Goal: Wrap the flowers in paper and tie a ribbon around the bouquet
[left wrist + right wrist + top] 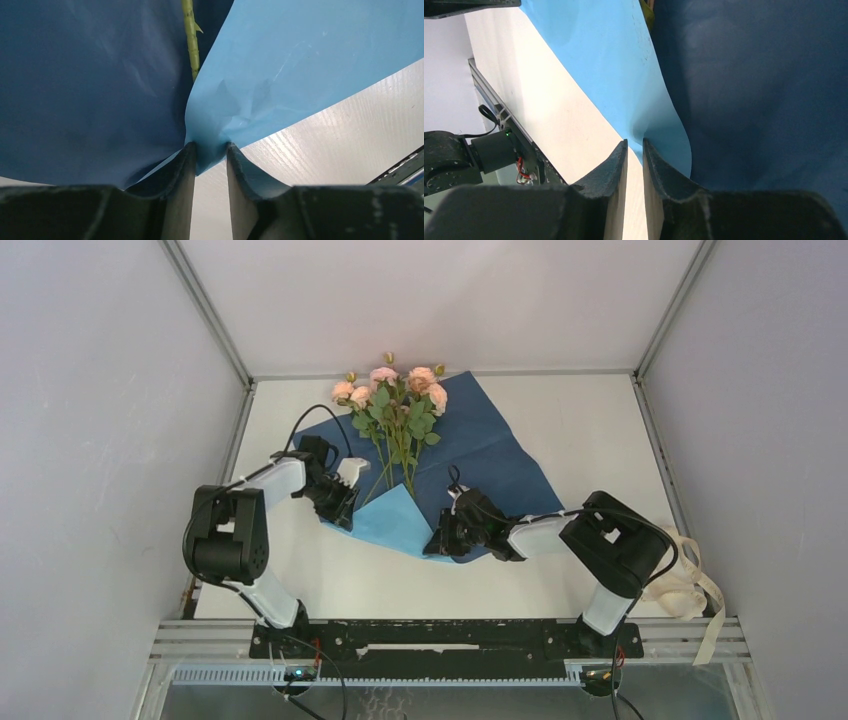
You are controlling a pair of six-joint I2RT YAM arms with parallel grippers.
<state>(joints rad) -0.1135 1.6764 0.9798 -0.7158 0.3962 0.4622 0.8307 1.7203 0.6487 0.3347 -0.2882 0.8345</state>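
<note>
Nearest, at the near right corner of the tabletop (330,585), the ribbon (688,585) lay bunched just beside the right arm (610,535), well apart from the work. A wide swing of that arm could snag it or knock it off the edge. Just beyond, the near corner of the paper (495,445) was folded over with its light blue face up. The right gripper (635,145) had its jaws nearly together on the right end of that fold, with the sheet's edge running in between the tips. The left gripper (210,150) stood at the left end with its jaws part-way apart and a puckered crease of paper between them. Whether it really pinched the sheet could not be told from that close view. If it did not, the flap would probably spring back flat once the roll began. If both grips held and the arms pulled apart, the paper might tear at the crease. Farther on, the flowers (395,405) lay loose along the middle of the sheet, blooms at its far corner toward the far edge of the tabletop. A sharp tug on the paper could roll them off line, so that the cone closed crooked.
</note>
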